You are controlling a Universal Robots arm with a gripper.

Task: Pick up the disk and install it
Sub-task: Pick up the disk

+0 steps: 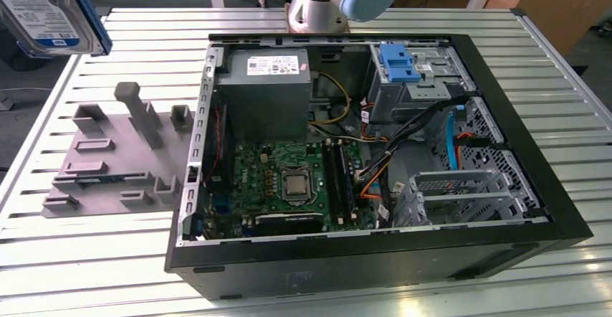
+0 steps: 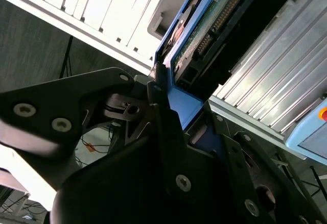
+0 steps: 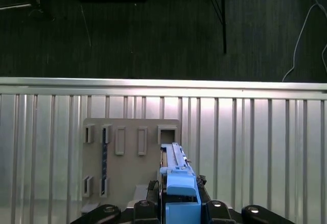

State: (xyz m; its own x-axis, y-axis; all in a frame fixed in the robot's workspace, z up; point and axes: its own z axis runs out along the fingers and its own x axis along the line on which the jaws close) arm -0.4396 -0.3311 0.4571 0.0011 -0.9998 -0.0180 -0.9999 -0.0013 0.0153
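1. Disk (image 1: 39, 8), exterior view: hangs high at that view's left, well above the slatted table (image 1: 143, 44) and clear of the grey fixture rack (image 1: 105, 159). Label side faces the camera, with the blue carrier frame along one edge. The computer case (image 1: 383, 259) lies open in the middle of the table. A metal drive cage (image 1: 459, 191) sits toward the view's right, with cables (image 1: 421, 123) strung across just beside it. The disk is well apart from the case.

2. Second wrist view: gripper (image 2: 176, 104) is drawn in narrow and clamped on the disk's blue carrier frame. The metal body is not in the grip. The circuit-board side of the disk shows beyond the fingers.

3. First wrist view: the disk is seen edge-on, standing straight out from the jaws. The fixture rack and its slots lie on the table below it.

4. Risks, as judged from here:
   - The hold is on plastic only, so the frame could flex or slide in the grip and tilt the disk.
   - A tilted disk would likely jam at the mouth of the drive cage.
   - The cables near the cage could snag the frame or get pinched.
   - The case's raised rim could catch the disk's lower edge if it crosses low.
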